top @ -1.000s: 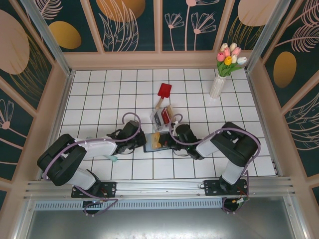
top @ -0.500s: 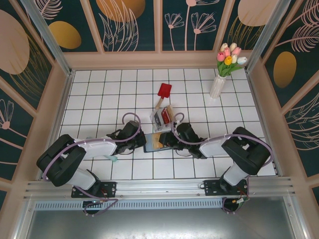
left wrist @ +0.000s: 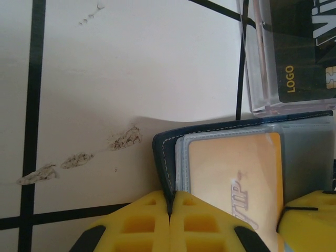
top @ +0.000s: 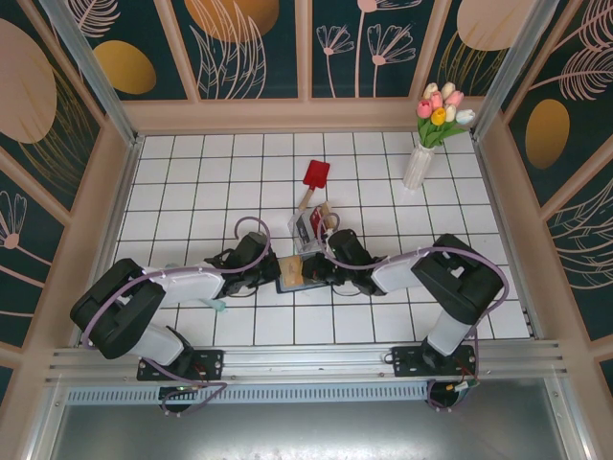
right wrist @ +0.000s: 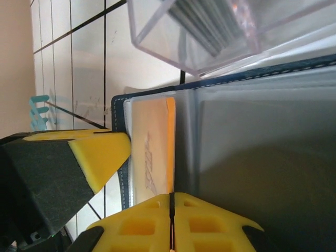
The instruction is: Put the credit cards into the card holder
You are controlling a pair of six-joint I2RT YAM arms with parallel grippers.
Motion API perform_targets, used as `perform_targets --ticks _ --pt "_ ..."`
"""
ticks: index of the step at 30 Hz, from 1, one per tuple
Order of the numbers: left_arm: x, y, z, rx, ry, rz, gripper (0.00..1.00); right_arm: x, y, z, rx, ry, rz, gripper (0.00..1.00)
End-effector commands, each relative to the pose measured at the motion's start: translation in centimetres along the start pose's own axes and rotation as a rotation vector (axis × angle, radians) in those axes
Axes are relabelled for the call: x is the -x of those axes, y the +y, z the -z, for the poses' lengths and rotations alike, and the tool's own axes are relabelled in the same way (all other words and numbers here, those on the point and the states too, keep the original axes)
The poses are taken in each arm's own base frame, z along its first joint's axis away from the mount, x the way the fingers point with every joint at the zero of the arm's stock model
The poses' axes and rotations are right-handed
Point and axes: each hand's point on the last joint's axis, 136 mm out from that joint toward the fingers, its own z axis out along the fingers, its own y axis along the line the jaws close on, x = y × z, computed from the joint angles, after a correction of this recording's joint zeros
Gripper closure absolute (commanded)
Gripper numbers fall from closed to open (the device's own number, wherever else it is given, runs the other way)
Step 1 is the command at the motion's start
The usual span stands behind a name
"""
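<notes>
The card holder [top: 295,275], a dark navy wallet, lies open on the tiles between both grippers. My left gripper [top: 272,269] is shut on its left navy edge [left wrist: 160,152], the yellow fingertips [left wrist: 157,220] pressed together over the stitched rim. A yellow-orange credit card [left wrist: 231,173] marked VIP sits in the grey-blue left pocket. My right gripper [right wrist: 170,202] is shut on that card's [right wrist: 152,142] inner long edge, over the wallet's middle [right wrist: 252,157]. More credit cards, a dark one [left wrist: 299,47] among them, stand in a clear plastic box [top: 308,228] just behind the wallet.
A red spatula [top: 314,177] with a wooden handle lies behind the clear box. A white vase of tulips [top: 421,158] stands at the back right. Wooden walls ring the tiled table [top: 192,192].
The right gripper has slid left over the wallet to the orange card's edge. The left gripper and the wallet have stayed put.
</notes>
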Motion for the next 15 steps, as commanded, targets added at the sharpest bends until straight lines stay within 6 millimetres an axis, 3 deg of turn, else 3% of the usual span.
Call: perform_targets --ticks 1,9,15 --pt "-1.4 1.9 -0.3 0.067 0.044 -0.006 1.00 -0.2 1.3 -0.6 0.043 0.040 0.038 0.89" --pt "-1.1 1.8 -0.1 0.068 0.028 -0.005 0.99 -0.1 2.2 0.1 0.048 0.045 0.064 0.83" --pt "-0.3 2.3 0.9 0.101 -0.016 0.004 0.90 2.7 1.6 4.6 -0.143 -0.101 0.163 0.66"
